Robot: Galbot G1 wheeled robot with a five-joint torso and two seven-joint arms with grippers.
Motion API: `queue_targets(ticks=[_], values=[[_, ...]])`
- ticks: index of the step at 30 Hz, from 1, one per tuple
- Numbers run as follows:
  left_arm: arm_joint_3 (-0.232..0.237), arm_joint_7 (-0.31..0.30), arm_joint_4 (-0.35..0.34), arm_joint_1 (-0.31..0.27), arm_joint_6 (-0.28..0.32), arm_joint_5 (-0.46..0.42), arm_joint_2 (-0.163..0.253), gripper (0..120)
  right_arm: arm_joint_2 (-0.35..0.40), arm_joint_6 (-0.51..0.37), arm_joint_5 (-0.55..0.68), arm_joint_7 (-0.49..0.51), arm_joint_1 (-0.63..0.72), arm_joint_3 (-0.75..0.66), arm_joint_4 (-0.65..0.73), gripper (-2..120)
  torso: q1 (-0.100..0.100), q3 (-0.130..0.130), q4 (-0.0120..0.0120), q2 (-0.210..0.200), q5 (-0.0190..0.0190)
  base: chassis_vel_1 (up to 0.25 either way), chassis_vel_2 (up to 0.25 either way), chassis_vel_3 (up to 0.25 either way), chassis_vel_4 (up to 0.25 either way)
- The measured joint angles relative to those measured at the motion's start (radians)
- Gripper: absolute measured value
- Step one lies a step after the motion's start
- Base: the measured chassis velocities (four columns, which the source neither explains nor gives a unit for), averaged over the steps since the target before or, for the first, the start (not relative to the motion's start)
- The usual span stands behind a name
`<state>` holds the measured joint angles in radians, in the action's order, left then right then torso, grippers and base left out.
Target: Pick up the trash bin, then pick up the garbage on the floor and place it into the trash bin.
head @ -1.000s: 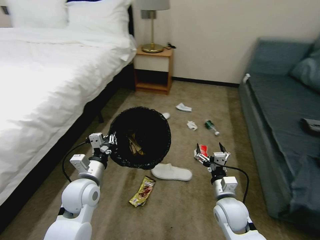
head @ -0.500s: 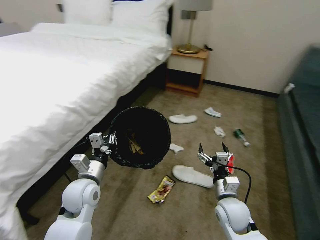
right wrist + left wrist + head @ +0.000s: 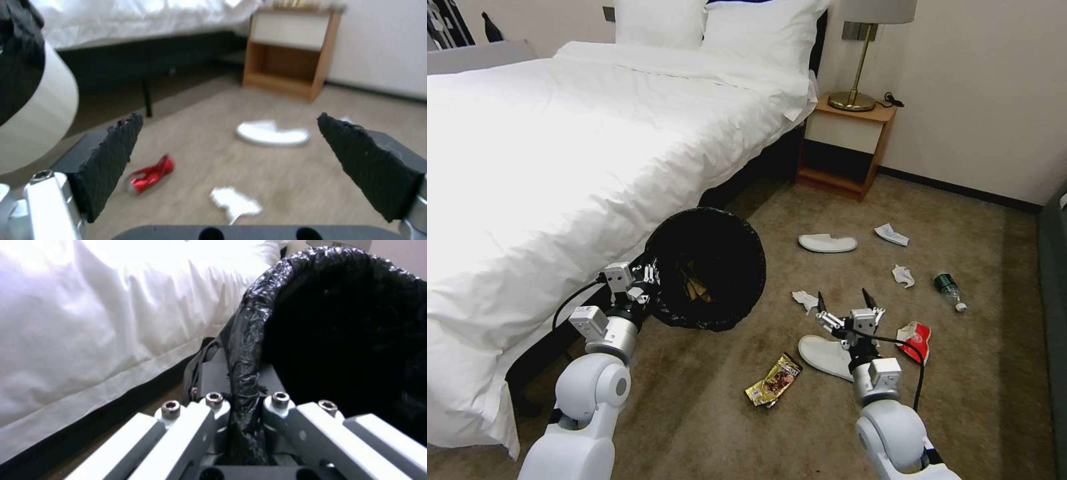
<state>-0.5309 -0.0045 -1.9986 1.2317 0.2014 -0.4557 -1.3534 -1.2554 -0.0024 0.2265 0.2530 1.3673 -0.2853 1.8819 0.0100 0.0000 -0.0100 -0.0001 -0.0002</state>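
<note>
I see the bed (image 3: pixel 560 153) edge close on my left, open carpet (image 3: pixel 1000 280) ahead. Left end effector (image 3: pixel 650 277) grasps the trash bin (image 3: pixel 710 267) rim; right end effector (image 3: pixel 846 301) released, above a white slipper (image 3: pixel 820 353), red packet (image 3: pixel 914 337) beside.

- I had a big bed (image 3: pixel 594 133) with a white duvet on my left, two white pillows (image 3: pixel 714 23) at its far end.
- A wooden nightstand (image 3: pixel 847 143) stood just right of the bed, against the far wall.
- On it sat a brass lamp (image 3: pixel 860 67).
- Tan carpet (image 3: pixel 694 413) covered the floor.
</note>
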Motion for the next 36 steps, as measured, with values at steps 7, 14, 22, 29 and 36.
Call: queue_targets(ticks=[7, 14, 22, 29, 36], values=[[0.004, 0.009, 0.005, -0.013, -0.006, -0.002, -0.002, 3, 0.068, -0.136, 0.325, 0.097, -0.072, 0.107, -0.030, 100, 0.000, 0.000, 0.0001, 0.000, 0.0001, 0.000, 0.000, 0.000, 0.000], [0.006, 0.033, 0.007, -0.022, -0.010, -0.014, -0.006, 3, 0.076, -0.195, 0.493, 0.158, -0.150, 0.184, -0.055, 100, 0.000, 0.000, 0.0001, 0.000, 0.0000, 0.000, 0.000, 0.000, 0.000], [0.011, 0.052, 0.011, -0.013, -0.020, -0.011, -0.011, 3, 0.024, -0.259, 0.595, 0.232, -0.201, 0.251, -0.094, 100, 0.000, 0.000, 0.0002, 0.000, 0.0002, 0.000, 0.000, 0.000, 0.000], [0.010, 0.077, 0.011, -0.001, -0.027, 0.008, -0.013, 3, -0.013, -0.295, 0.636, 0.262, -0.221, 0.277, -0.141, 100, 0.000, 0.000, 0.0001, 0.000, 0.0001, 0.000, 0.000, 0.000, 0.000], [0.012, 0.082, 0.008, 0.008, -0.030, 0.019, -0.019, 3, -0.042, -0.313, 0.645, 0.276, -0.221, 0.279, -0.192, 100, 0.000, 0.000, 0.0001, 0.000, 0.0000, 0.000, 0.000, 0.000, 0.000]])
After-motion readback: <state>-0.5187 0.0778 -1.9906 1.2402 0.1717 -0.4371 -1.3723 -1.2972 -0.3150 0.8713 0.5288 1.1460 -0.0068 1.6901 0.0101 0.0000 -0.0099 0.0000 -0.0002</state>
